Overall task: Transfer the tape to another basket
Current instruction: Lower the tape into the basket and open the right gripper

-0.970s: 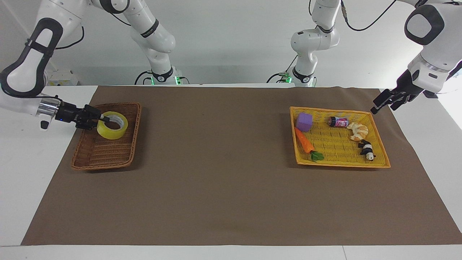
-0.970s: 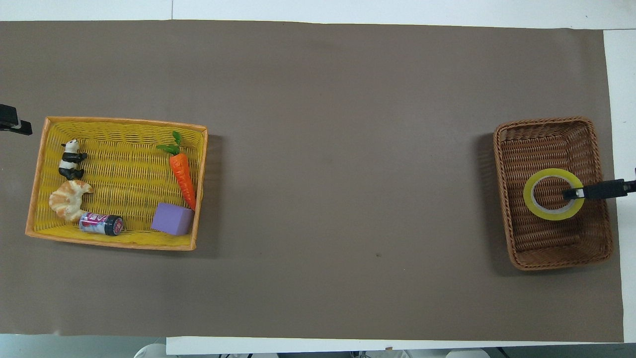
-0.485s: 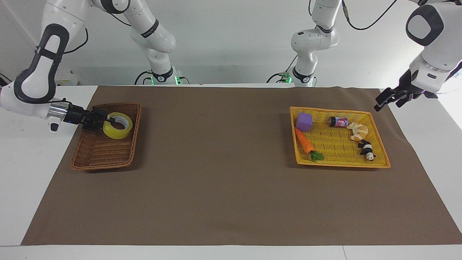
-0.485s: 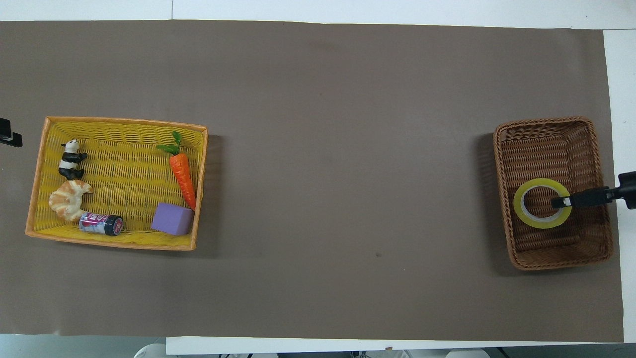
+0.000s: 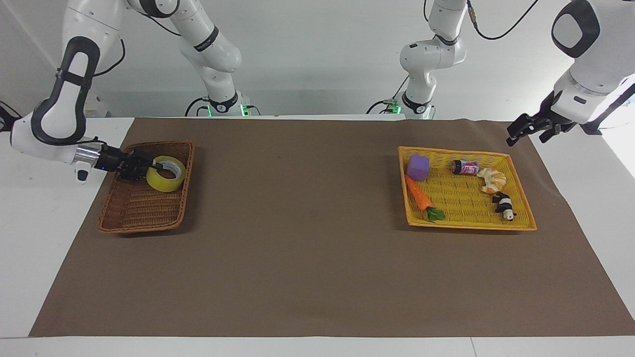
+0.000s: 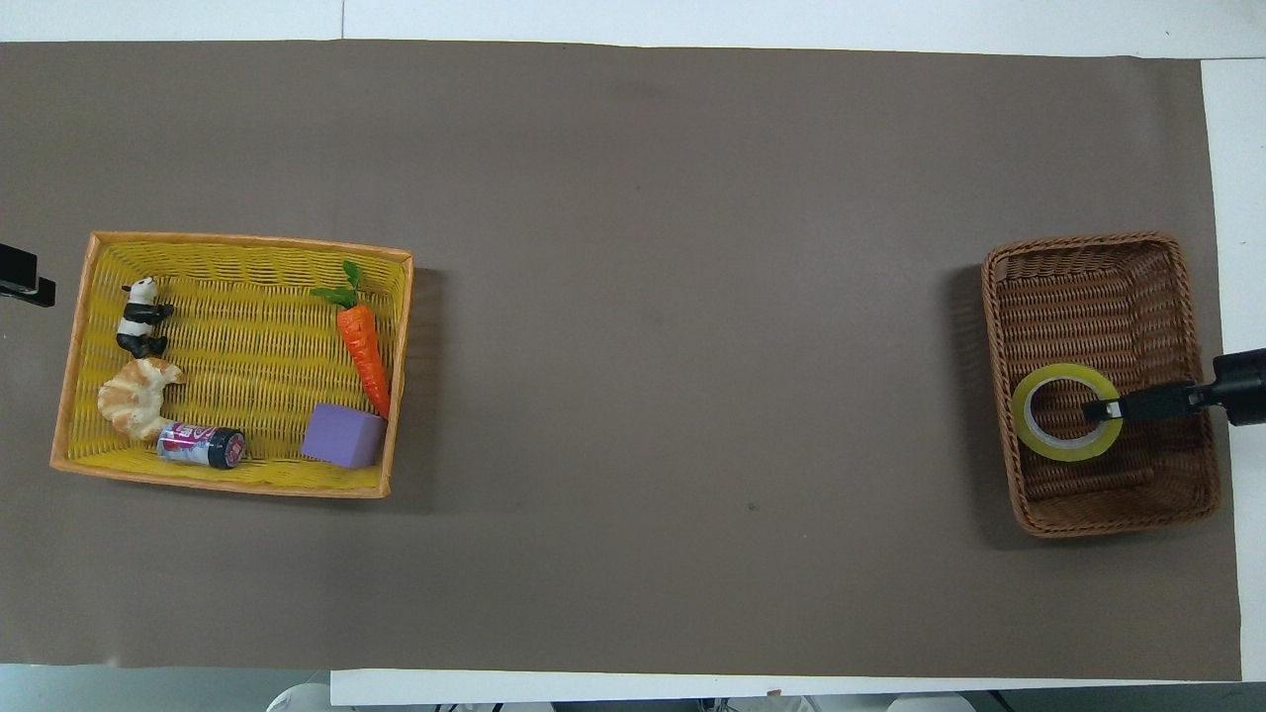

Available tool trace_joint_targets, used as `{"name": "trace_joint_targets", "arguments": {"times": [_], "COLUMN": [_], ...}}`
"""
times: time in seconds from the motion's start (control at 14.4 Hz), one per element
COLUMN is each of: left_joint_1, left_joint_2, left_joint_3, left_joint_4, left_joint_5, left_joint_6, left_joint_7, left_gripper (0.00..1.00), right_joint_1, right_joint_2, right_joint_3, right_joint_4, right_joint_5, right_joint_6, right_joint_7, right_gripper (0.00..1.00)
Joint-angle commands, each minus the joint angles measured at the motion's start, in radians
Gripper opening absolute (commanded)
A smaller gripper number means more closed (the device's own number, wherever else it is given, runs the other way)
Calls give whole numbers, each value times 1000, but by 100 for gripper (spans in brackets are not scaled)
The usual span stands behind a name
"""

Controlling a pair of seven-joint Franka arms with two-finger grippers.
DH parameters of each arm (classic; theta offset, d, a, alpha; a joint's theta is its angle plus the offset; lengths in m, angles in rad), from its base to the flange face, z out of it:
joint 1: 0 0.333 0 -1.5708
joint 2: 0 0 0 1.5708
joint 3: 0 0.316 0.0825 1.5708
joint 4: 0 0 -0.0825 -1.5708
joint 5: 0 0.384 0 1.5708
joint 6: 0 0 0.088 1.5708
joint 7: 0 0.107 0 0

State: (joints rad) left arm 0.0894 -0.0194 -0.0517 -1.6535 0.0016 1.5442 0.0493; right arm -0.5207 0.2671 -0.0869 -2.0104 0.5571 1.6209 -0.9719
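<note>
Tape: I see it inside the brown wicker basket, at the right arm's end of the bench.
Right gripper: at the roll's wall; holding or releasing, I cannot tell.
Left gripper: spread, waits beside the yellow tray.
Left to do: release, withdraw.

Brown woven wicker basket: toward the right arm's end of the table, holding the yellow translucent tape roll. Shallow yellow woven tray: toward the left arm's end, holding purple block, orange carrot, croissant, panda figure, small can.
</note>
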Motion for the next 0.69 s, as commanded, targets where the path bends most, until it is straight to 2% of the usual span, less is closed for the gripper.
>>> {"name": "trace_joint_targets", "arguments": {"times": [0.0,0.14,0.28,0.62], "left_joint_1": [4,-26,-13,-22], "left_joint_2": [3,-5,-4,-7], "left_joint_3": [-7,-4,-4,-1], "left_joint_4": [21,3,-2,-17], "left_joint_5": [15,17,17,18], "left_joint_6": [-21,-9,7,11], "left_joint_7": [33,52,53,49], "left_gripper": [99,99,99,99], "right_joint_1": [-9,-2,30,105], "right_joint_2": [-28,-32,-37,-175], "right_joint_3": [7,9,7,9], "right_joint_4": [-19,-1,39,87], "right_joint_5": [-16,-20,-57,-231], "right_joint_6": [33,34,34,106], "right_joint_7": [-18,-13,-10,105], "right_gripper": [100,100,100,100]}}
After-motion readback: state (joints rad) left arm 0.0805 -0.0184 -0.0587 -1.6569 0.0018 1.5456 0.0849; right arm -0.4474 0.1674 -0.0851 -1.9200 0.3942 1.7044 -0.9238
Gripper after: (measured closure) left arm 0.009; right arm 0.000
